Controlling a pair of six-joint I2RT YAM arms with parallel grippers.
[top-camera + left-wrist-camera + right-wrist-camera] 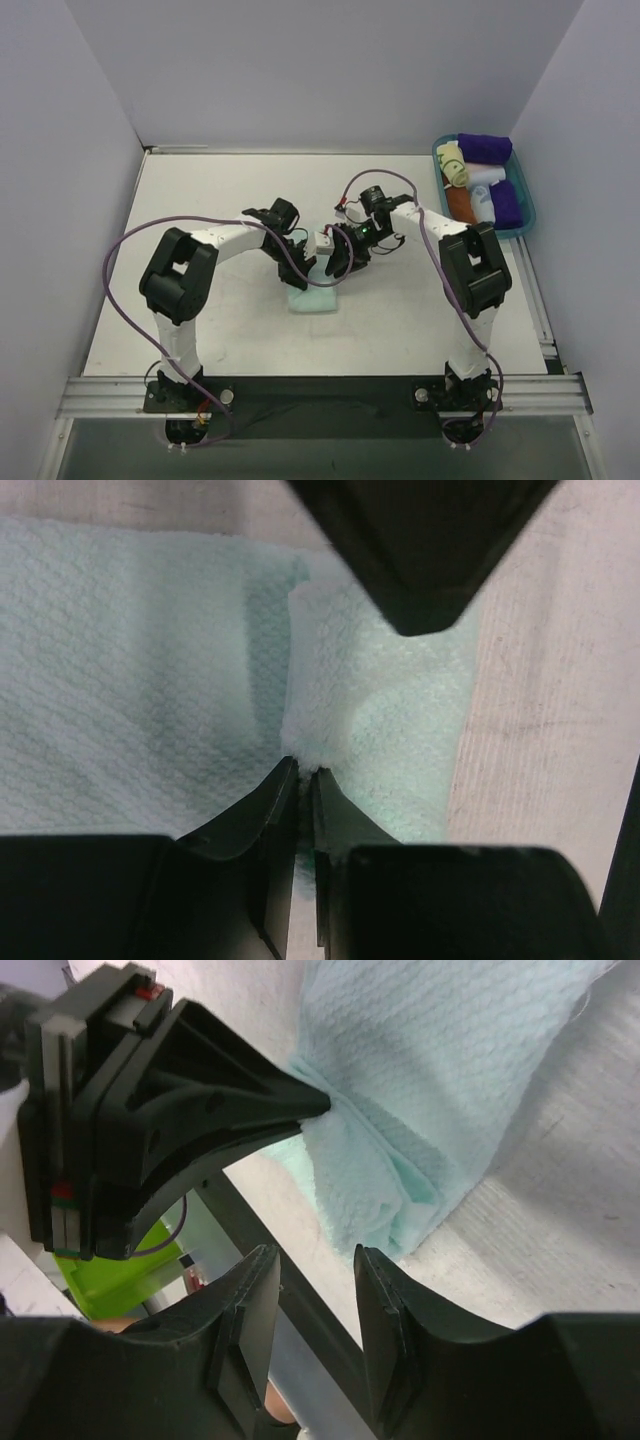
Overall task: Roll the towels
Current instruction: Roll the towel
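Note:
The mint-aqua towel (pixel 314 297) lies on the table between my two grippers, with its near edge folded up. My left gripper (pixel 301 264) is shut on that raised fold; in the left wrist view (pixel 303 772) the fingertips pinch the folded edge of the towel (pixel 150 680). My right gripper (pixel 336 264) is open just beside it. In the right wrist view (pixel 316 1260) its jaws stand apart and empty, just short of the towel's folded corner (pixel 400 1150). The pale yellow towel with green marks (pixel 454 165) lies rolled in the blue bin.
A blue bin (pixel 524 215) at the back right holds purple, orange and white rolls. Grey walls close in the table on the left, back and right. The left gripper's body (pixel 170 1110) fills the left of the right wrist view.

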